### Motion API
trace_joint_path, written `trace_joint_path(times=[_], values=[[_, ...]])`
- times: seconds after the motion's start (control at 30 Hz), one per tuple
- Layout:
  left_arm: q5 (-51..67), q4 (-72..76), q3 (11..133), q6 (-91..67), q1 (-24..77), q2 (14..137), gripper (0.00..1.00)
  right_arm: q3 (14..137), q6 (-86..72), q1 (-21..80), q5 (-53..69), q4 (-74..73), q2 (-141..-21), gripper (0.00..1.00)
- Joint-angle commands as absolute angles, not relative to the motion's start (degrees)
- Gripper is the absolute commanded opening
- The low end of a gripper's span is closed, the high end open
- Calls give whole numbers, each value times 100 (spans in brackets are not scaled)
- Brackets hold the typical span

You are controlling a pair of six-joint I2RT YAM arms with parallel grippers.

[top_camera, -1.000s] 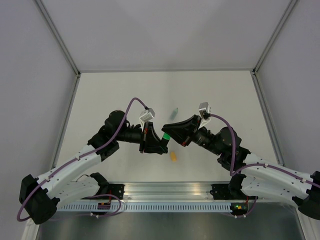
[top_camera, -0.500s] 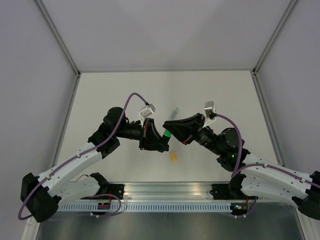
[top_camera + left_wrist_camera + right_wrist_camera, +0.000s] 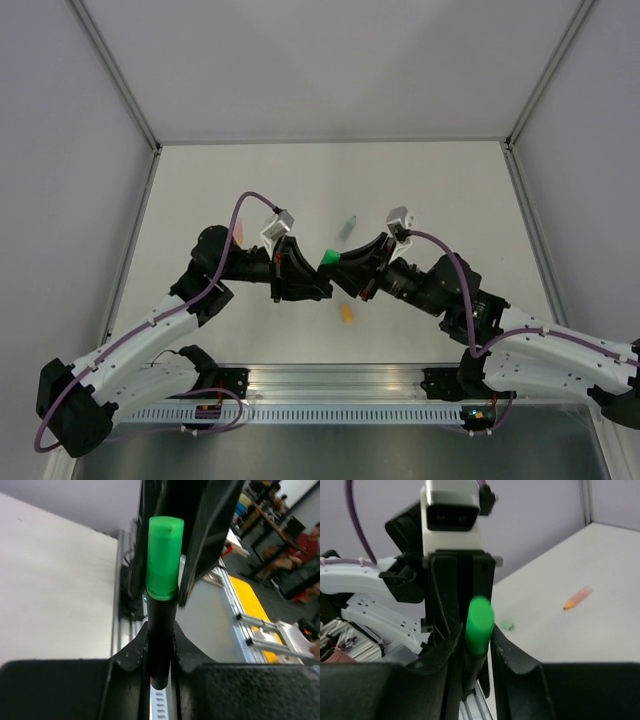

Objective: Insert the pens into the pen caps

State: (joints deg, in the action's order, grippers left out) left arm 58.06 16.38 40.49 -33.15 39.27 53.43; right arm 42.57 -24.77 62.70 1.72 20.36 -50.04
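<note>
The two arms meet tip to tip above the middle of the counter [image 3: 200, 190]. The left hand [image 3: 160, 647] is pinched narrow on the barrel of the black pen [image 3: 161, 615], which sticks straight out ahead of its fingers. The green cap [image 3: 165, 557] sits over the far end of that pen. From the other side, the right hand [image 3: 477, 650] is opening around the same cap, which stands up between its fingers. I cannot tell whether the cap is pushed fully home.

The orange-yellow cap [image 3: 346, 313] lies on the counter just beneath the hands, on the side toward the arm bases. The pink-orange pen [image 3: 577, 597] lies flat on the counter, well apart from the right hand and beyond it.
</note>
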Motion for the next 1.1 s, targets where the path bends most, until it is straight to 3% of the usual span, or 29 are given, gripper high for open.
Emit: trace_joint_path(times=[0.0, 0.2, 0.27, 0.4, 0.63, 1.07], values=[[4482, 3488, 3895, -3252, 3586, 5229, 2, 4472, -2233, 6688, 56, -562, -5080, 32], [4790, 3902, 3245, -3296, 3595, 5203, 2, 5834, -1750, 6680, -1247, -686, -5475, 57], [4694, 3736, 3138, -3122, 3612, 5221, 2, 6230, -1662, 6680, -1380, -642, -5616, 61], [4167, 3305, 2717, -2646, 3621, 5046, 2, 6820, -1599, 6671, -1266, -1088, -5827, 83], [3498, 3067, 2435, -1899, 3700, 4606, 2, 5856, -1898, 6671, -1529, -791, -4915, 87], [4632, 2813, 2689, -1494, 4314, 4518, 2, 5801, -1547, 6671, -608, -818, -4737, 86]])
